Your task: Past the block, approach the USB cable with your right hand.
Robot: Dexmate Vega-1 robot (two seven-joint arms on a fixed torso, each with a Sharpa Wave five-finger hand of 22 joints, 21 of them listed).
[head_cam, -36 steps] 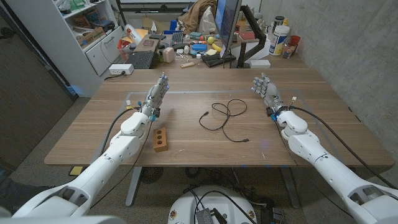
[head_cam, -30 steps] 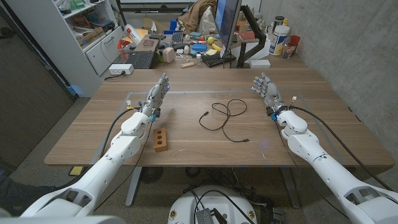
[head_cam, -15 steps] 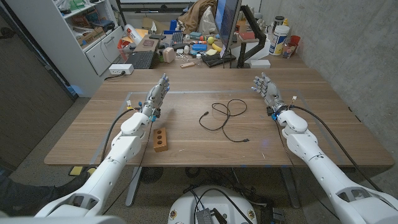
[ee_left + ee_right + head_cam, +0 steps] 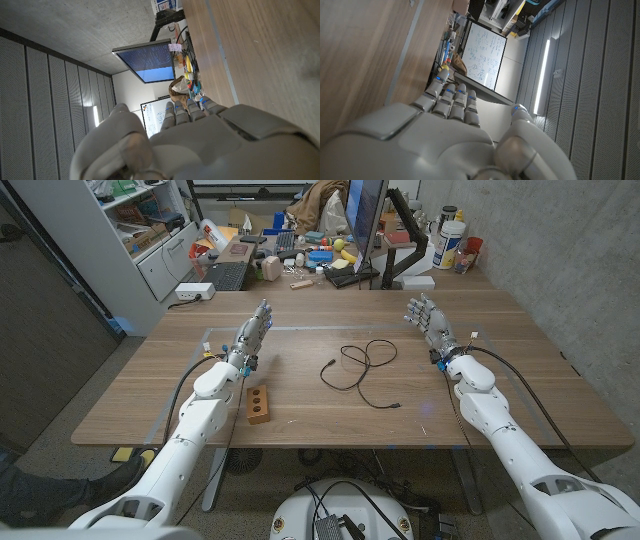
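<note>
Head view: the USB cable (image 4: 358, 372) lies loose near the middle of the wooden table (image 4: 520, 395), a thin black line coiled into a couple of open loops toward the far side, with one end trailing toward the robot and to its right, finishing in a small plug. Its overall run goes from the far loops slantwise down to that near plug. The wooden block (image 4: 259, 405), a small tan piece with three dark holes in its top, sits on the table well to the left of the cable, just beside the left forearm. Nothing lies between the cable and either hand.

The right hand (image 4: 425, 317) stands over the table's far right part, well apart from the cable and to its right, fingers straight and slightly spread, holding nothing. In the right wrist view the right hand (image 4: 451, 127) shows its palm side, fingers extended together with the thumb apart. The left hand (image 4: 255, 330) is raised at the far left of the cable, fingers straight and close together, holding nothing; the left wrist view shows the same (image 4: 190, 135).

Beyond the table's far edge stands a cluttered desk with a monitor (image 4: 365, 210) and a keyboard (image 4: 226, 276).
</note>
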